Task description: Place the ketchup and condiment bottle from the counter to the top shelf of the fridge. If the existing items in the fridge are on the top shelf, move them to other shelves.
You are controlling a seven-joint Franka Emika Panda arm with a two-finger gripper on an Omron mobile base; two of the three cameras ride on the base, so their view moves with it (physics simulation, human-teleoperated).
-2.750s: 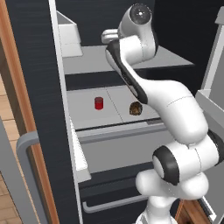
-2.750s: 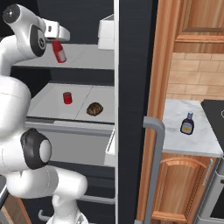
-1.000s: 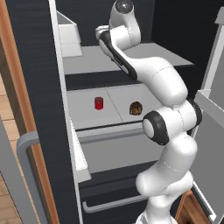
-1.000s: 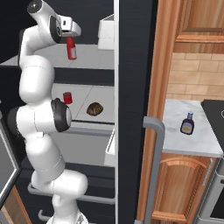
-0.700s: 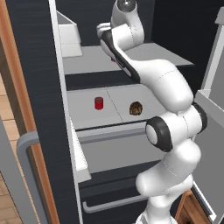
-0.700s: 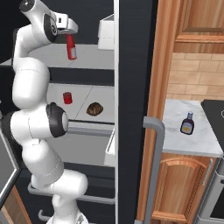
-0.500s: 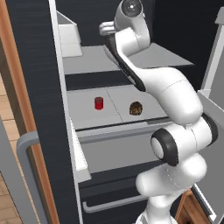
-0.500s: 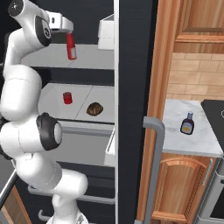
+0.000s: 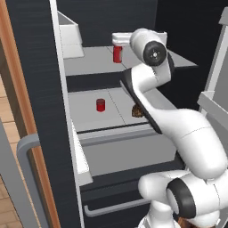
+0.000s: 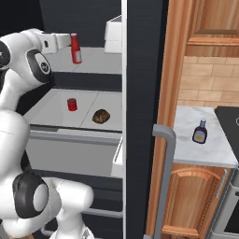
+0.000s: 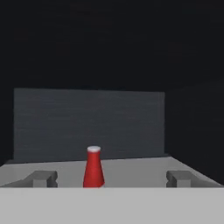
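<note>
Hand view, red white-capped ketchup (image 11: pixel 93 168) upright on top shelf (image 11: pixel 131 171), fingers (image 11: pixel 41 178) spread open

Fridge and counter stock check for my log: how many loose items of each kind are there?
Bottles: 2, ketchup on the top shelf, condiment bottle on the counter
Cans: 1, red can
Brown lumps: 1, brown lump
Total: 4

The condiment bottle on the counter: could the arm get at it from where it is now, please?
Probably not: the condiment bottle stands on the counter, past the fridge wall, while the open gripper is inside by the ketchup.
</note>
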